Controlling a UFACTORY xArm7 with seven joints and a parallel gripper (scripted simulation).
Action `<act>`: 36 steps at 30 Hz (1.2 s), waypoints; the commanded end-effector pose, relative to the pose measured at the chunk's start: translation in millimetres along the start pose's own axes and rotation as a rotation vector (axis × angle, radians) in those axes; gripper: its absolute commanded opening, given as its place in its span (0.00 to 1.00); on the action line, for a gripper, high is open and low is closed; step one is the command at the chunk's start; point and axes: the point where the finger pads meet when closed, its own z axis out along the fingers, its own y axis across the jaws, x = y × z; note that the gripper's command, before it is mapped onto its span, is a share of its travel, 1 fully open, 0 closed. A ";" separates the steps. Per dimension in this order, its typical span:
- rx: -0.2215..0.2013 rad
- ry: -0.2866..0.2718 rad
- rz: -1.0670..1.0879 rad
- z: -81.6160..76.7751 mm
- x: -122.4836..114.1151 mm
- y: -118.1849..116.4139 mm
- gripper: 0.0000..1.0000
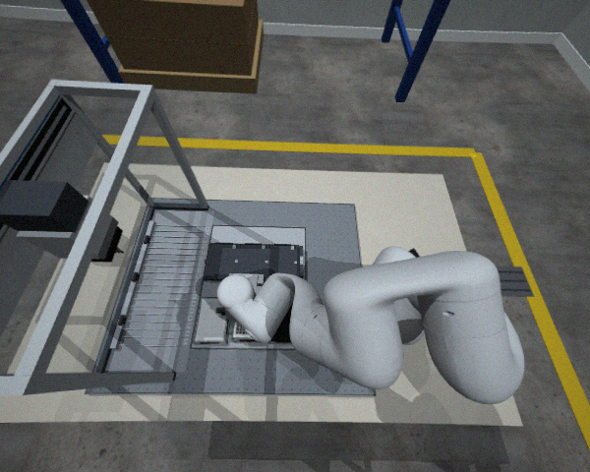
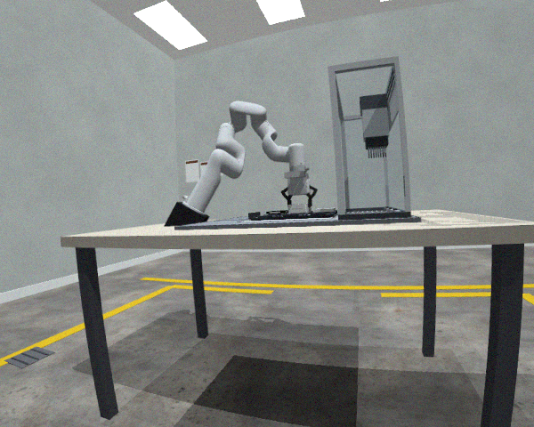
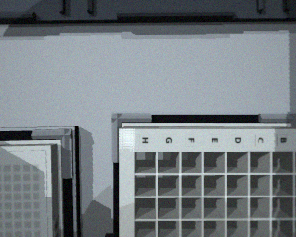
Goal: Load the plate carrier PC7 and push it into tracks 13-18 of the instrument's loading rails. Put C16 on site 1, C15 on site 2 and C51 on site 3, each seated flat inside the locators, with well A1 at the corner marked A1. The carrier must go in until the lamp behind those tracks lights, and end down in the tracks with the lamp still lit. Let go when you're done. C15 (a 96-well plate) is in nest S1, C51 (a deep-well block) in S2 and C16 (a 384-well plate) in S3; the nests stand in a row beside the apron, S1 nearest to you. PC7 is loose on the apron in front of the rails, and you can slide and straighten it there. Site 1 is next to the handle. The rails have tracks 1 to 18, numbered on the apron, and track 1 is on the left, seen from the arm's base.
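The deep-well block C51 (image 3: 212,183), with large square wells and row letters along its rim, sits in its nest and fills the lower right of the wrist view. The fine-gridded 384-well plate C16 (image 3: 20,193) sits in the nest to its left. My gripper (image 2: 298,204) is open and empty, pointing straight down just above the nests; its fingers do not show in the wrist view. The dark carrier PC7 (image 1: 255,260) lies on the pale apron (image 3: 138,74) beside the nests, and its visible part carries no plate. C15 is hidden under my arm.
The loading rails (image 1: 157,284) lie to the left of the apron inside the instrument's grey frame (image 2: 370,138). The pipetting head (image 2: 376,126) hangs high in the frame. My arm's wrist (image 1: 237,293) covers most of the nests in the overhead view.
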 end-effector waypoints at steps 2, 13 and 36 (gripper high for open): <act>0.003 0.000 0.000 -0.7 -0.1 -1.2 1.00; 0.003 0.000 0.000 -1.1 -0.1 -1.2 0.00; 0.003 0.000 0.000 -1.1 -0.1 -1.1 0.00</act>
